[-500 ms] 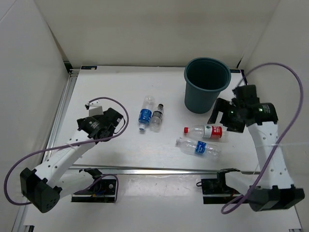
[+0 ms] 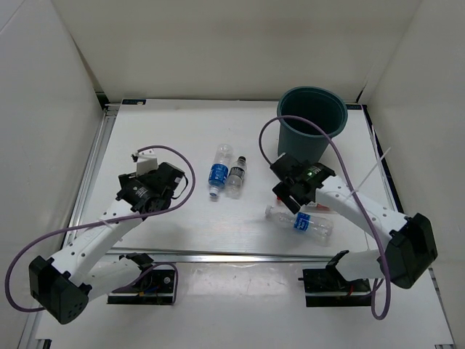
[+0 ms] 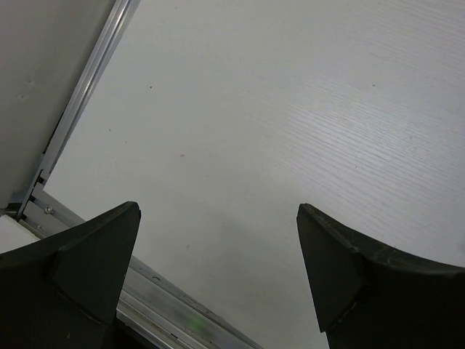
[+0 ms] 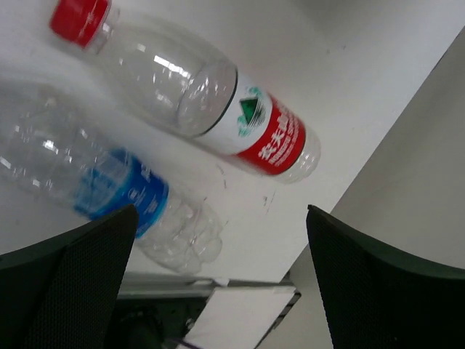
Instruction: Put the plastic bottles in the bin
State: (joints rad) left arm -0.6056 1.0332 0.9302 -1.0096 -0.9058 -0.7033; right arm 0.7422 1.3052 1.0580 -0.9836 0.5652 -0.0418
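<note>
**Top view.** The bin [image 2: 328,144] is being shown upright at the far right of the table [image 2: 167,131]. Two of the plastic bottles, the first blue-labelled bottle [image 2: 217,171] and the black-capped bottle [image 2: 235,175], are being shown lying side by side near the table's middle, left of the bin. The second blue-labelled bottle [image 2: 301,221] is being shown on its side nearer the front edge. The right gripper [image 2: 289,185] is being held just beside it, between it and the bin.

**Right wrist view.** The red-capped bottle [image 4: 218,109], in full sight, is being shown lying on the table next to the second blue-labelled bottle. It is being touched by neither finger. The jaws of the right gripper are being held wide apart, with nothing gripped.

**Left wrist view.** The left gripper [image 3: 218,211] is being held over bare table at the left, well apart from every bottle. Its jaws are likewise being held wide and are gripping nothing.
</note>
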